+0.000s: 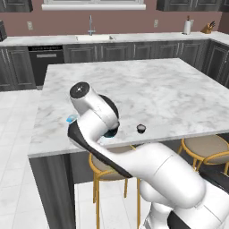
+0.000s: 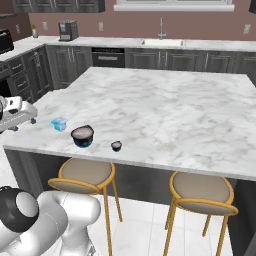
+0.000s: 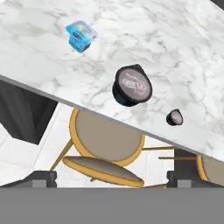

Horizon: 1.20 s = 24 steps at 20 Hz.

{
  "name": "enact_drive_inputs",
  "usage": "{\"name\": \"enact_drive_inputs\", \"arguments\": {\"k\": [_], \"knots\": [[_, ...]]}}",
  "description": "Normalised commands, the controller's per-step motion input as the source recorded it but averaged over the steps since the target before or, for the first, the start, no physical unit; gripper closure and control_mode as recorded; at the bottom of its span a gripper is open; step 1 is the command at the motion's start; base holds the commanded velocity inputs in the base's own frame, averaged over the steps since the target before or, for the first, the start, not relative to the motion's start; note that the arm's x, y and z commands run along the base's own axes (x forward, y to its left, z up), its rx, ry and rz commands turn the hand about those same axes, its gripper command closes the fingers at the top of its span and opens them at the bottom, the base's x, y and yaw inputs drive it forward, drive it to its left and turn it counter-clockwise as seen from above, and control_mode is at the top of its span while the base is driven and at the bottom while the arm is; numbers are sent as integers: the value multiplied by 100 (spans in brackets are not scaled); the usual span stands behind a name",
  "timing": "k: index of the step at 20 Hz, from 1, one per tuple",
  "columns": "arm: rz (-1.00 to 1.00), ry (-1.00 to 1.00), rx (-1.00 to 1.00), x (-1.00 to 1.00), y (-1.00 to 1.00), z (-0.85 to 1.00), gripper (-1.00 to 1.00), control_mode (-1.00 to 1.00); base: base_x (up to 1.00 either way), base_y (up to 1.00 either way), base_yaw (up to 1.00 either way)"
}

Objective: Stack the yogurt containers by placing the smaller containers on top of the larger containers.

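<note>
Three yogurt cups stand apart near the front left corner of the marble island (image 2: pixel 165 105). The wide dark cup (image 2: pixel 83 136) (image 3: pixel 132 85) with a pale top is in the middle. The translucent light-blue cup (image 2: pixel 59 123) (image 3: pixel 81 36) (image 1: pixel 70 119) is to its left. The tiny dark cup (image 2: pixel 116 146) (image 3: pixel 175 117) (image 1: pixel 141 129) sits to its right, close to the edge. My gripper (image 3: pixel 111 177) is open and holds nothing. It hovers off the counter's front left, with my white hand (image 2: pixel 15 112) higher than the cups. In the left base view my arm hides most of the wide cup.
Two round stools with yellow frames (image 2: pixel 86 175) (image 2: pixel 202 190) stand under the island's front edge. Dark cabinets, a sink (image 2: pixel 161 41) and a dishwasher line the back wall. The island's marble top stretches wide behind the cups.
</note>
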Motion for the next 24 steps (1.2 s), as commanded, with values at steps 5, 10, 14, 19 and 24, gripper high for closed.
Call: {"name": "enact_drive_inputs", "arguments": {"k": [5, 10, 14, 19, 24], "knots": [[1, -17, -6, 19, 8, -11, -100, -100, 0, 0, 0], [0, -7, -3, 39, 0, -17, -100, -100, 0, 0, 0], [0, -1, 0, 48, 0, -13, -100, -100, 0, 0, 0], [0, 3, -1, 38, 6, -5, -100, -100, 0, 0, 0], [0, 6, -9, 19, 12, -2, -100, -100, 0, 0, 0]]}}
